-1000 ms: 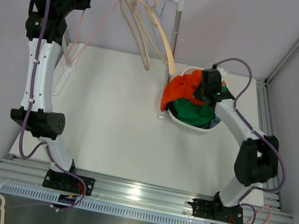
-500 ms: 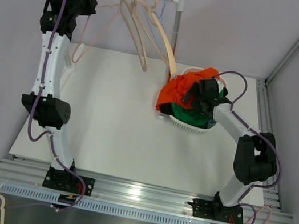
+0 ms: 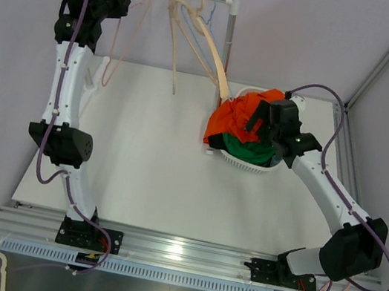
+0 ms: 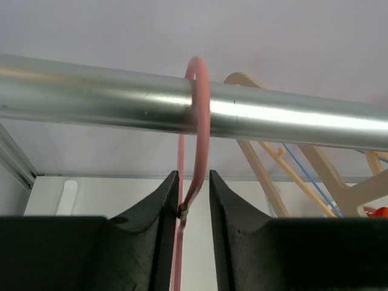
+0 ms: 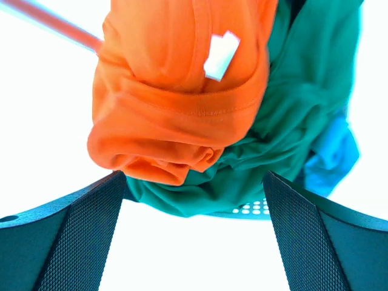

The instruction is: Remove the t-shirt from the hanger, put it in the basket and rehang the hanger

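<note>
Up at the rail (image 4: 91, 91), the left gripper (image 4: 194, 176) has its jaws narrowly parted around the wire neck of the pink hanger (image 4: 200, 121), whose hook sits over the bar. The wire rests against one finger and is not visibly pinched. The likely risk is a sideways or downward pull-away: the wire could catch on a finger, lifting the hook off the bar or swinging the bare hanger into the wooden hangers (image 4: 260, 170) close beside it. Across the table, the right gripper (image 5: 193, 176) hangs wide open and empty just above the orange t-shirt (image 5: 182, 91). That shirt is off the hanger, heaped on a green garment (image 5: 291, 121) in the white basket (image 3: 247, 166). Part of it bulges over the basket's rim on the rack side, so it looks loosely settled. A finger brushing a fold could snag the fabric and tip it out onto the table.
</note>
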Controlling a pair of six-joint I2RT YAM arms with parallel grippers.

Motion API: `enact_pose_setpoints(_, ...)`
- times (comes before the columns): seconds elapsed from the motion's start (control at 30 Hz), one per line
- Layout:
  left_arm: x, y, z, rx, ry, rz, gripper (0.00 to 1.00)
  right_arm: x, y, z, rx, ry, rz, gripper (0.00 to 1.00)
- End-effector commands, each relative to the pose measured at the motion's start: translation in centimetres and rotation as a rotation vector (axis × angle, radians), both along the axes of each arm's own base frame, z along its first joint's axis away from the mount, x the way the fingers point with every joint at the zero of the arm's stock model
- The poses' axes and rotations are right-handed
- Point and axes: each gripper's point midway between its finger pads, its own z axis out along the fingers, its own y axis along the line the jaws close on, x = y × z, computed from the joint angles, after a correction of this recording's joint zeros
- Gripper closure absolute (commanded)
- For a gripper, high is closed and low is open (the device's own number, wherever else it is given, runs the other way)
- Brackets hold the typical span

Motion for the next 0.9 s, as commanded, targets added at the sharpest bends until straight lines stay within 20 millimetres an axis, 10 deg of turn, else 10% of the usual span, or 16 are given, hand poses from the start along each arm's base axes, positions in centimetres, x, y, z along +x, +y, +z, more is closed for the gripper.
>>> enact_pose_setpoints(0.0,-2.4,-0.1,5.2,-0.002,-0.130,0.008,0.69,0.0,-1.3,4.8,-0.021,-0.108,-0.023,0.01)
enact_pose_setpoints(0.3,-7.1,-0.2,7.2,-0.038,-0.121,0.025,0.53,-0.8,-0.5,9.2,0.012,-0.198,0.054,0.00)
enact_pose_setpoints(0.43,-12.0,-0.5,8.5,-0.102,-0.099,0.034,0.01,-1.5,0.2,11.8,0.031,-0.256,0.110,0.00)
enact_pose_setpoints(0.53,-16.8,-1.2,8.6,-0.112,-0.059,0.009,0.00,-2.6,0.2,14.1,0.054,-0.307,0.128,0.01)
enact_pose_setpoints(0.7,-23.9,-3.1,5.3,-0.153,0.037,-0.074,0.00,-5.4,-0.8,17.1,0.091,-0.418,0.151,0.01)
enact_pose_setpoints(0.73,-23.7,-3.5,0.5,-0.162,0.140,-0.091,0.00,-5.8,-0.9,17.2,0.092,-0.427,0.157,0.00)
enact_pose_setpoints(0.8,-28.7,-5.0,2.0,-0.161,0.025,-0.184,0.00,-7.1,-1.1,16.9,0.093,-0.436,0.192,0.01)
enact_pose_setpoints(0.87,-31.1,-5.8,-2.1,-0.171,0.038,-0.221,0.01,-8.1,-0.7,16.2,0.101,-0.428,0.237,0.00)
